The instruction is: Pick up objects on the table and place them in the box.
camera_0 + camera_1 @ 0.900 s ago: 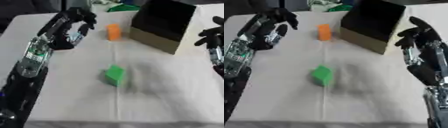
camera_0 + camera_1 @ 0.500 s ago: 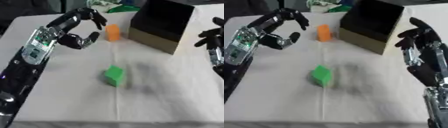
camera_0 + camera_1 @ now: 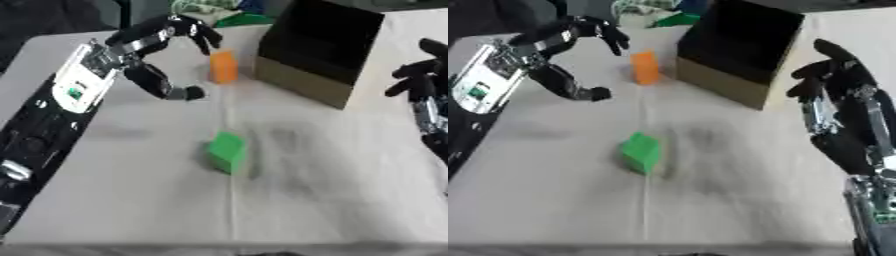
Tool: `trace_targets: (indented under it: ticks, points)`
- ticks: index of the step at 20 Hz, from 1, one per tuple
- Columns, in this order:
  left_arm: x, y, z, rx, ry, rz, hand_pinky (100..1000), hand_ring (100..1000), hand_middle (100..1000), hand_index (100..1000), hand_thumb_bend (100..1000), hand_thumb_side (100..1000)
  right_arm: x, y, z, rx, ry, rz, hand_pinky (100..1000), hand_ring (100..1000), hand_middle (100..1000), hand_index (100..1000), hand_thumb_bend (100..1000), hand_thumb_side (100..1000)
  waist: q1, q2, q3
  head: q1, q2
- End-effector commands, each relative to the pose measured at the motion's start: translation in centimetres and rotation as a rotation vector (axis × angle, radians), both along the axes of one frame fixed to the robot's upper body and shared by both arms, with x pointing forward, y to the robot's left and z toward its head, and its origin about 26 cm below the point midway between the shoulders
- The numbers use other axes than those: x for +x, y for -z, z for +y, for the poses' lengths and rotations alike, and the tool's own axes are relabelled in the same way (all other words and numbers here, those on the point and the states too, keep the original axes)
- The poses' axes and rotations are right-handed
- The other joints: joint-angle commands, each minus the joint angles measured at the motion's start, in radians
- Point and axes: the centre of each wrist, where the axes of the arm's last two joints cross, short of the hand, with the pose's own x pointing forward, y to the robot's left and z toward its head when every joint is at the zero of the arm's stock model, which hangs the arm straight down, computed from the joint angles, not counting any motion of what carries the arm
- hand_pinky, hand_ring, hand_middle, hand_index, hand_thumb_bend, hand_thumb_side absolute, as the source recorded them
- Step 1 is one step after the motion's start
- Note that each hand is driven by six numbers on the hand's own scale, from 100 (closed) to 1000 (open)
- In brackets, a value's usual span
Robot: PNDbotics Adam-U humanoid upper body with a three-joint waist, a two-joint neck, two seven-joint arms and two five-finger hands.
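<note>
Reaching further toward the upper middle of the frame since a moment ago, the left hand (image 3: 162,57) is now spreading its fingers and thumb apart just left of the orange block (image 3: 223,67), not touching it. That block is standing upright on the tabletop (image 3: 332,170), long axis vertical, between the hand and the dark open box (image 3: 319,50). Lower down, near the centre, a green block (image 3: 227,151) is sitting tilted, one corner pointing down-frame. At the right edge, the right hand (image 3: 842,95) is hovering idle with fingers relaxed, holding nothing.
</note>
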Motion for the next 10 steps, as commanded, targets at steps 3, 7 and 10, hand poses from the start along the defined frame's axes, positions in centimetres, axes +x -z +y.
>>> trace_targets:
  ticks: [3,7,10]
  points:
    - [0.1,-1.8,-1.1,0.488,0.321,-0.175,777,696,736,903,581,274,-0.1,-0.4,-0.3,-0.027,0.000,-0.015,905,545,602,918,100,514,0.000,-0.019,-0.001,-0.005,0.005]
    - [0.2,-1.3,-2.8,0.596,0.341,-0.180,783,708,744,910,625,309,-0.1,-0.3,-0.3,-0.029,-0.001,-0.013,905,544,602,918,100,514,0.002,-0.020,-0.003,-0.006,0.005]
    - [0.1,-0.8,-3.7,0.645,0.356,-0.183,785,711,745,909,640,321,-0.1,-0.3,-0.3,-0.031,-0.001,-0.012,905,544,602,918,100,514,0.002,-0.020,-0.004,-0.009,0.005]
